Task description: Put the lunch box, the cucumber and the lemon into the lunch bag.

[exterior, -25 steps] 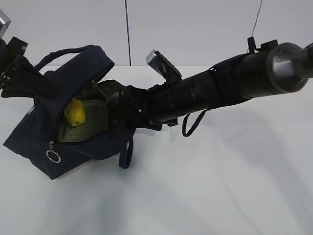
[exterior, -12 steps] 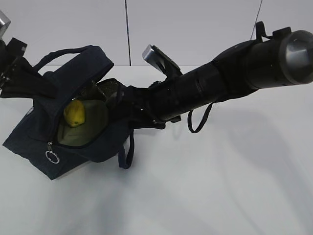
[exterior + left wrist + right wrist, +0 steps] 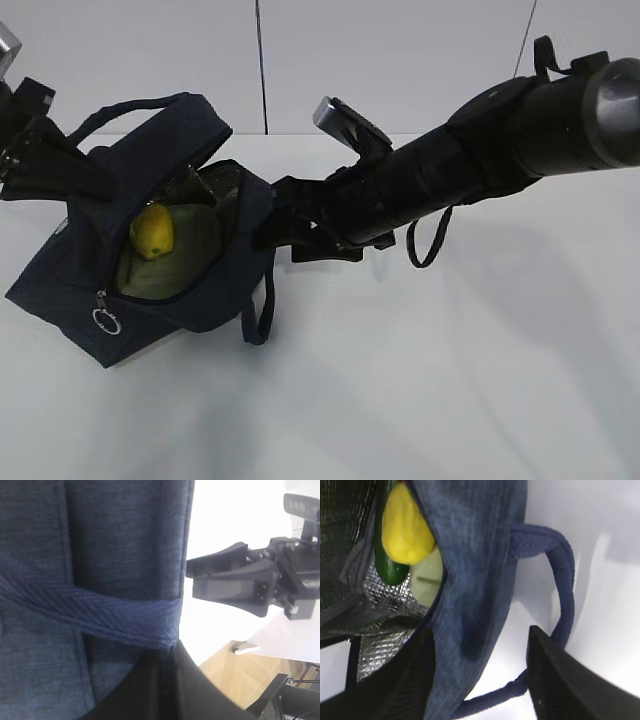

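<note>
The navy lunch bag point(image 3: 60, 285) lies tilted at the left with its mouth open toward the right. Inside it the yellow lemon point(image 3: 152, 230) rests on the sage-green lid of the lunch box point(image 3: 195, 240). The right wrist view shows the lemon point(image 3: 407, 527), the dark green cucumber's end point(image 3: 387, 565) and the pale lid point(image 3: 427, 575) inside the silver lining. My left gripper point(image 3: 95, 175) is shut on the bag's upper flap point(image 3: 100, 545) and holds it up. My right gripper point(image 3: 268, 212) is open and empty at the bag's mouth, astride its front wall point(image 3: 475, 555).
A loop handle point(image 3: 262, 310) hangs from the bag's front onto the white table point(image 3: 420, 380). The silver ring pull point(image 3: 108, 319) hangs at the bag's lower left. A black cable loop point(image 3: 430, 245) dangles under my right arm.
My right arm has drawn back to the right and its gripper is astride the bag's front wall. The lemon and the bag stay put; the left gripper has not moved.
</note>
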